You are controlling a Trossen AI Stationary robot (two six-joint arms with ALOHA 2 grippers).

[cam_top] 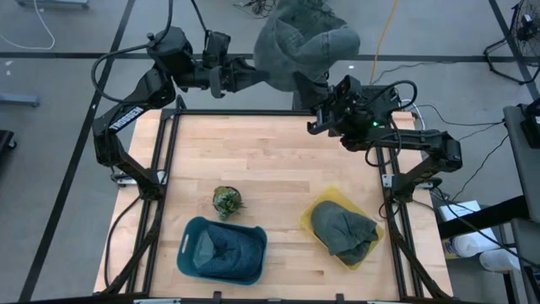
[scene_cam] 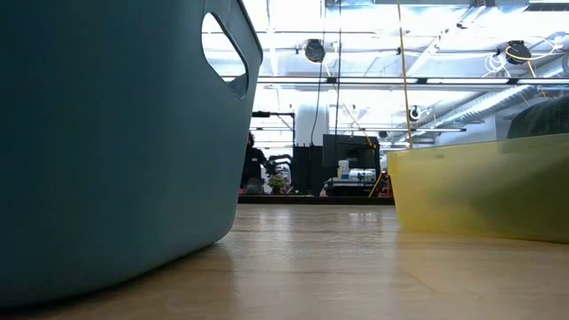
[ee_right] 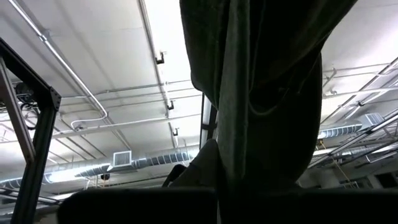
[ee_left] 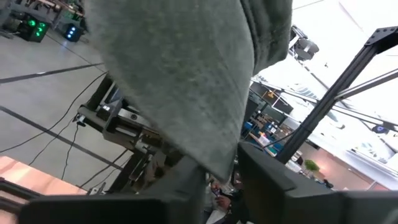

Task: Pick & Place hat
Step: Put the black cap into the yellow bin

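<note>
We start with the counter (cam_top: 270,160), a pale wooden top inside a dark frame. On its near edge sit a blue bin (cam_top: 222,251) with dark cloth in it and, to its right, a yellow tray (cam_top: 314,211) holding another grey folded cloth (cam_top: 342,231). A small green plant-like object (cam_top: 226,201) stands just behind the blue bin.

Above the far edge of the counter we hold the grey hat (cam_top: 304,42) up in the air between both arms, well clear of the wood. Our right pincer (cam_top: 321,114) is fully closed on the hat's lower edge; in the right wrist view the fabric hangs straight out from between its fingers. Our left pincer (cam_top: 245,74) reaches in from the other side, and in the left wrist view its fingers (ee_left: 273,180) stand to either side of a fold of the hat with little gap left. They seem to be pinching it, but we cannot tell for sure whether that grip has closed.

We judge this to be the carry stage, possibly a handover between arms: the hat is lifted but not yet placed. Next we need one firm grip confirmed before the other lets go, then a move down toward whichever container is the target, which we cannot tell from here.
</note>
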